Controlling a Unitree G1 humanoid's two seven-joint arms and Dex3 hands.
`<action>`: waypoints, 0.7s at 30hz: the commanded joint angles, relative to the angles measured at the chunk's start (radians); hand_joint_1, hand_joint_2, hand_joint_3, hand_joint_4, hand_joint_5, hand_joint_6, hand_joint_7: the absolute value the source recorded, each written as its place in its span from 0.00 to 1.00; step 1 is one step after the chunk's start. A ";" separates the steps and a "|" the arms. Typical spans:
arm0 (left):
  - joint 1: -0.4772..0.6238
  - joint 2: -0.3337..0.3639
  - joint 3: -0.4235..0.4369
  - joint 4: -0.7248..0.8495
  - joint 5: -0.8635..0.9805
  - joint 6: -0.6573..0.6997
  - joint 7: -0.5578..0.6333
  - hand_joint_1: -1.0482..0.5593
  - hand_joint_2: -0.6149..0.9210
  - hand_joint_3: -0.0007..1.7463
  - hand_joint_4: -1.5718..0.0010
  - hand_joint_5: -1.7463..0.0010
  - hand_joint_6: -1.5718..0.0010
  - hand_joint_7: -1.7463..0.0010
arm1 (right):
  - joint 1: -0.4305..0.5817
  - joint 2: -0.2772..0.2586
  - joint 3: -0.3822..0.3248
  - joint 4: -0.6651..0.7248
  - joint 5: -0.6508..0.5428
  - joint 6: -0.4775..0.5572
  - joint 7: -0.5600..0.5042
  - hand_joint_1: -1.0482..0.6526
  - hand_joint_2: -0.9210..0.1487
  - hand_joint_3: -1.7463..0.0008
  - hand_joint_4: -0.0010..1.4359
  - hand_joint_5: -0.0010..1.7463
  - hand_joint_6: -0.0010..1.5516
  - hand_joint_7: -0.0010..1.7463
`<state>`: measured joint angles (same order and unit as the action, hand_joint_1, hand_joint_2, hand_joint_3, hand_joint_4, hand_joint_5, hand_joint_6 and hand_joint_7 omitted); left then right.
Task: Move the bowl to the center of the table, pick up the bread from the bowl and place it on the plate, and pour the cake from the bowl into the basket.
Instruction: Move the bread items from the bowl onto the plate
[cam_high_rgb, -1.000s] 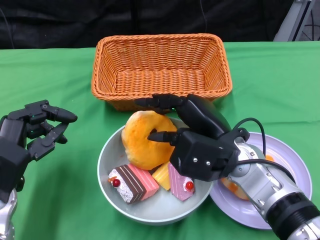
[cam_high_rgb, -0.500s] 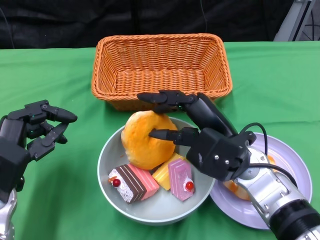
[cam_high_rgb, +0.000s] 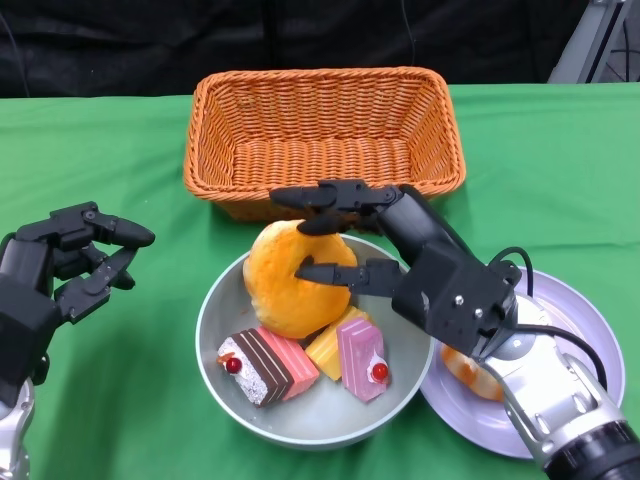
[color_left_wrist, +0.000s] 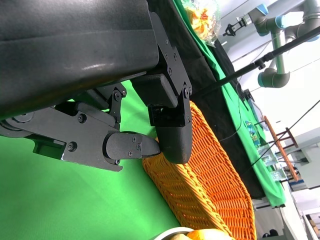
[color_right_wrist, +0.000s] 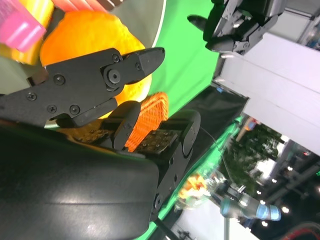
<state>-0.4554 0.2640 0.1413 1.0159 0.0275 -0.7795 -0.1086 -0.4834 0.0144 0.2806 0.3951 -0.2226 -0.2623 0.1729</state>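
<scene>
While reaching over the bowl, right hand spread around the bread: upper fingers arched above its far edge, thumb hovering over its near face, not yet lifted. The grip is not closed (thumb over the bread in the right wrist view, the far fingers look just short of touching). Bread a round orange-yellow ring, leaning against the back wall of the bowl, resting partly on the cake pieces. Bowl near the middle of the green counter, just in front of the wicker basket; lilac plate touching its right side, largely under the right forearm.

To do it well: close on the bread across its width, squeeze gently since it looks soft, lift straight up so the cake slices stay put, then swing right to the plate.

Left hand off to the side above the counter, fingers loosely curled, holding nothing.
</scene>
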 joint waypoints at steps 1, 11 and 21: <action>-0.003 0.007 0.003 0.004 -0.011 -0.002 -0.006 0.54 1.00 0.17 0.49 0.21 0.42 0.54 | 0.024 -0.051 0.001 -0.090 0.005 0.087 0.069 0.40 0.04 1.00 0.41 0.24 0.41 0.00; -0.001 0.008 0.002 0.001 -0.008 -0.002 -0.003 0.54 1.00 0.17 0.48 0.22 0.41 0.54 | 0.037 -0.109 0.042 -0.174 -0.095 0.064 0.056 0.32 0.03 1.00 0.39 0.17 0.36 0.00; 0.002 0.010 0.000 -0.002 -0.004 -0.003 -0.001 0.55 1.00 0.17 0.48 0.22 0.41 0.56 | 0.052 -0.119 0.046 -0.216 -0.126 0.061 0.056 0.31 0.02 1.00 0.36 0.15 0.34 0.00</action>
<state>-0.4551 0.2617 0.1389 1.0159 0.0285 -0.7798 -0.1135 -0.4347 -0.0878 0.3266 0.1918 -0.3521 -0.1968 0.2277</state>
